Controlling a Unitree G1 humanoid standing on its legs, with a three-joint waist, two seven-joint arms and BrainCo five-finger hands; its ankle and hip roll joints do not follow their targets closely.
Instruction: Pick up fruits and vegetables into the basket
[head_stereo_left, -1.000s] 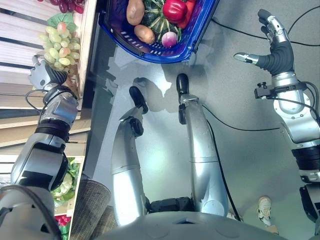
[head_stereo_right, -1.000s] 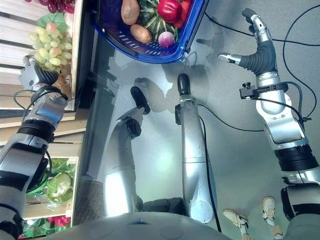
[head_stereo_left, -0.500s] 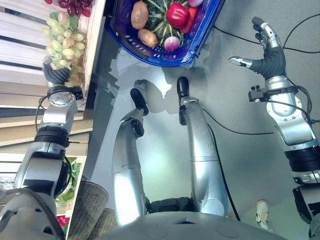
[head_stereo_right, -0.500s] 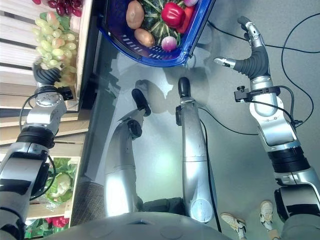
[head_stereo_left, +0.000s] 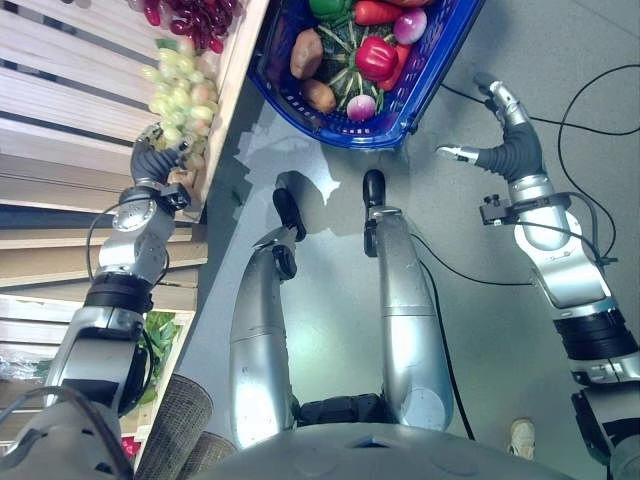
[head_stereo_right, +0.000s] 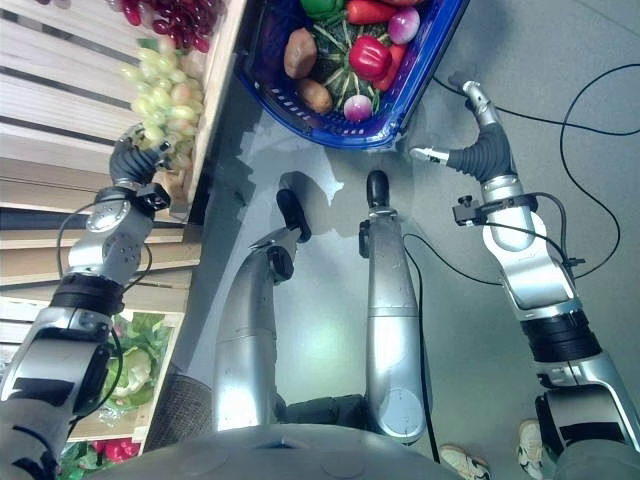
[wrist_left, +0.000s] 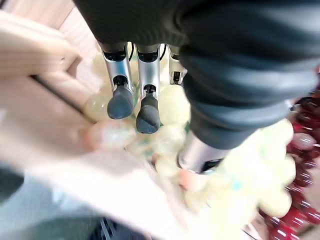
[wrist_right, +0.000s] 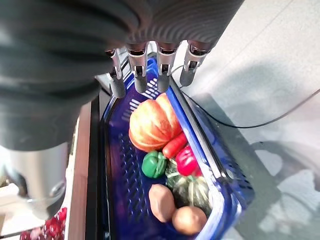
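left hand (head_stereo_left: 152, 158) has reached the green grapes (head_stereo_left: 180, 92); basket (head_stereo_left: 437, 62) holds vegetables.

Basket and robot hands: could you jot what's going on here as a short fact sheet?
basket: blue basket on the floor, holding a pumpkin, red pepper, green pepper and potatoes
left robot hand: left robot hand on the green grapes in a wooden crate; grasp unclear
right robot hand: right robot hand open, beside the basket, holding nothing
nearby: red grapes in the crate

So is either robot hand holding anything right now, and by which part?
Left robot hand reaches into the green grapes; grip cannot be told. Right robot hand holds nothing.
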